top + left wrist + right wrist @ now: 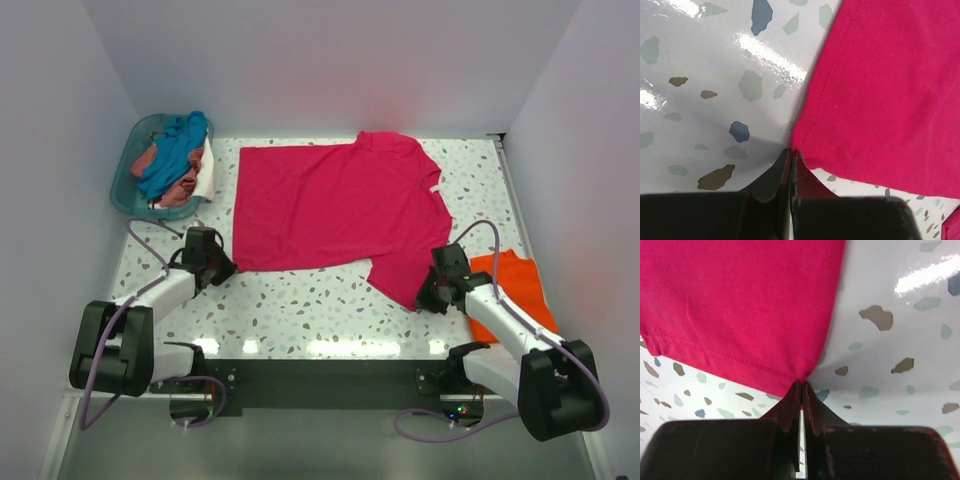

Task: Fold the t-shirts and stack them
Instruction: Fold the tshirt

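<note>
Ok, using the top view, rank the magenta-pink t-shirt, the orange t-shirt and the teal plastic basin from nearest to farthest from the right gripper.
1. The magenta-pink cotton t-shirt: the right gripper has its fingers closed on the shirt's near sleeve corner.
2. The orange t-shirt: lying just to the gripper's right, at the table's right edge.
3. The translucent teal plastic basin: far-left corner, holding other garments.

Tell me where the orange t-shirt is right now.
In the top external view the orange t-shirt lies flat at the table's right edge, partly under the right arm, just right of the spread magenta t-shirt.
</note>
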### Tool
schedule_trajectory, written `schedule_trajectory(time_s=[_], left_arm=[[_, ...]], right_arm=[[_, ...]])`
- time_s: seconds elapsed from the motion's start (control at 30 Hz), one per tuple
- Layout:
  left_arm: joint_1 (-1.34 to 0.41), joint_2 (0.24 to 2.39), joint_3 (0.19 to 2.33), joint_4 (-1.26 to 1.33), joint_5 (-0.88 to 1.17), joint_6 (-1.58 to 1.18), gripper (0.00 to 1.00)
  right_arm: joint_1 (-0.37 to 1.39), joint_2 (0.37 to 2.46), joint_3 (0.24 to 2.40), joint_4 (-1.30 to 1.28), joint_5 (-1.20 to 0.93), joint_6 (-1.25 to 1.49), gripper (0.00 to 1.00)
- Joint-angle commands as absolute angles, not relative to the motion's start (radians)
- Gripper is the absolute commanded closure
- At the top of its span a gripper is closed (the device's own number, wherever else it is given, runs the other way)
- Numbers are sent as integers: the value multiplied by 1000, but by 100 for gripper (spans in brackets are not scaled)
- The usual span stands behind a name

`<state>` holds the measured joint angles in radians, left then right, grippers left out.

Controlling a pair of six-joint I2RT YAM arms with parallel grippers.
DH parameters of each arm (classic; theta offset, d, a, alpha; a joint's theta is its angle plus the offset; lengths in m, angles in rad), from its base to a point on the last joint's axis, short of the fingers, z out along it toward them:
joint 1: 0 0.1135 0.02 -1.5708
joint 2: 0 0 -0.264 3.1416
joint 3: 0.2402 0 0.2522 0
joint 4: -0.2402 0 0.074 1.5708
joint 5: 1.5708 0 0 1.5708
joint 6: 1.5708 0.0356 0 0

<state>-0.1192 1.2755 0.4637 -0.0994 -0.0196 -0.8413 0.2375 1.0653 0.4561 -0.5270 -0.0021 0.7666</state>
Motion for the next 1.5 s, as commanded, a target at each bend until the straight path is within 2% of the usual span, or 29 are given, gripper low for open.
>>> schedule_trajectory(time_s=[0.0, 0.33, 0.5, 0.63, 0.83, 1.13, 1.47], left_arm=[[-126, 1272, 500, -156, -48, -811, 100], [-94, 1175, 541, -322, -87, -775, 100], [-63, 1108, 552, -386, -89, -744, 100], [-35, 1095, 571, -384, -62, -727, 100], [-35, 1212, 672, -282, 29, -736, 100], [-35, 1465, 909, -250, 9, -736, 100], [-14, 1635, 1069, -236, 9, -755, 100]], right_arm=[[242, 998, 474, -598, 5, 759, 100], [244, 689, 531, -935, -47, 745, 100], [242, 603, 564, -1052, -78, 753, 100], [242, 584, 617, -1052, -58, 762, 100], [242, 843, 768, -870, -19, 701, 100], [218, 1237, 1017, -652, 51, 614, 100], [117, 1477, 1207, -535, -20, 574, 100]])
